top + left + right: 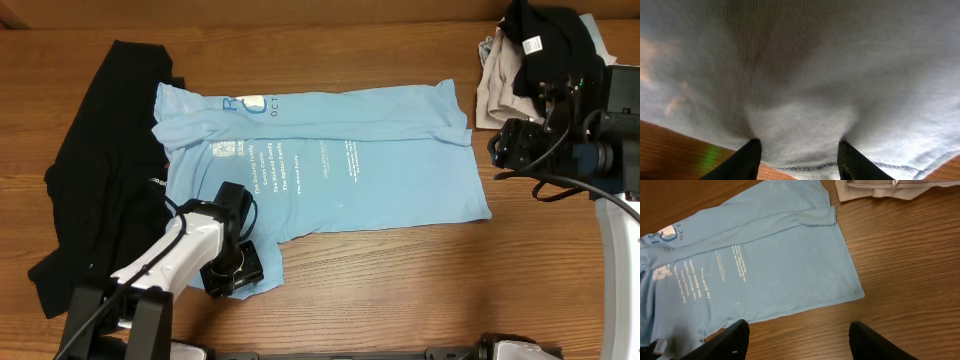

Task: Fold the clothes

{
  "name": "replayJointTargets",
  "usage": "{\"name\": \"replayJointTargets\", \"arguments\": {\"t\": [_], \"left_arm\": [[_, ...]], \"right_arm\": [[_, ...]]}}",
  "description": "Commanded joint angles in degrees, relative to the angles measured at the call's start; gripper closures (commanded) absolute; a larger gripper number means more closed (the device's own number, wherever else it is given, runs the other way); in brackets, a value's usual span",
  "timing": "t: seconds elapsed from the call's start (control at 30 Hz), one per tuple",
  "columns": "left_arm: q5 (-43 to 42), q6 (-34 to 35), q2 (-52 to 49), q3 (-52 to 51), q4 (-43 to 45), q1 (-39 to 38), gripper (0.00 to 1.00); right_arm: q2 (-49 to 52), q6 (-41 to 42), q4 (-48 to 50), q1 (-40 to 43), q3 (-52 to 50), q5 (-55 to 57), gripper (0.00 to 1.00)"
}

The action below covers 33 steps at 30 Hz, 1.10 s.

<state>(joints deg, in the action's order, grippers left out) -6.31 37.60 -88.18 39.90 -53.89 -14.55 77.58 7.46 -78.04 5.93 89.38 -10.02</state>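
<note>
- Overhead: the light blue shirt (340,170) lies spread flat across the middle of the desk (400,300), lettering up and the bottom hem toward the right arm.
- A black garment (95,180) sprawls along the shirt's left side, its edge tucked under the shirt.
- A pile (535,50) of dark and beige clothes sits in the far right corner.
- The left gripper (232,272) is down on the shirt's near left corner.
- The right gripper (505,148) hangs just off the shirt's right end, beside the pile.
- Left wrist: blue shirt (805,75) fills nearly the whole view!
- The left gripper (799,160) has a bunched bit of hem between its fingers (747,160). Creases run out from both tips, but it is not yet gripping the shirt.
- A sliver of desk (670,150) shows below.
- Right wrist: the right gripper (802,342) is spread wide over bare desk (900,280), nothing between its fingers.
- It sits just past the shirt (765,265) edge.
- The pale bottom of the pile (880,187) peeks in at the top.
</note>
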Motion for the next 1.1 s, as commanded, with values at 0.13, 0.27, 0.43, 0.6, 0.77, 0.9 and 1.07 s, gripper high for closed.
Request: {"name": "replayJointTargets", "arguments": {"t": [0.13, 0.27, 0.43, 0.6, 0.77, 0.9, 1.07], "left_arm": [[-4.3, 1.3, -1.0, -0.4, -1.9, -0.5, 0.51], [-4.2, 0.2, -1.0, -0.4, -3.5, -0.5, 0.59], [-3.8, -1.9, -1.0, -0.2, -3.0, -0.3, 0.81], [-3.6, -5.3, -1.0, 3.3, -5.6, 1.6, 0.96], [-3.2, -12.1, -1.0, 11.3, -12.0, 5.6, 0.96], [-0.5, -15.0, -1.0, 19.0, -17.2, 8.4, 0.96], [-0.3, -19.3, -1.0, 26.9, -20.9, 10.1, 0.96]], "right_arm": [[0.2, 0.0, 0.4, 0.2, -0.1, 0.5, 0.32], [0.2, 0.0, 0.5, 0.2, -0.1, 0.5, 0.32], [0.2, 0.0, 0.4, 0.2, -0.1, 0.5, 0.32], [0.3, 0.0, 0.3, 0.2, -0.1, 0.5, 0.32], [2.5, 0.1, -0.8, 0.2, -0.2, 0.5, 0.33], [6.0, 0.2, -1.0, 0.2, -1.8, -1.5, 0.34], [9.5, 2.3, 1.2, 0.2, -8.4, -2.3, 0.39]]}}
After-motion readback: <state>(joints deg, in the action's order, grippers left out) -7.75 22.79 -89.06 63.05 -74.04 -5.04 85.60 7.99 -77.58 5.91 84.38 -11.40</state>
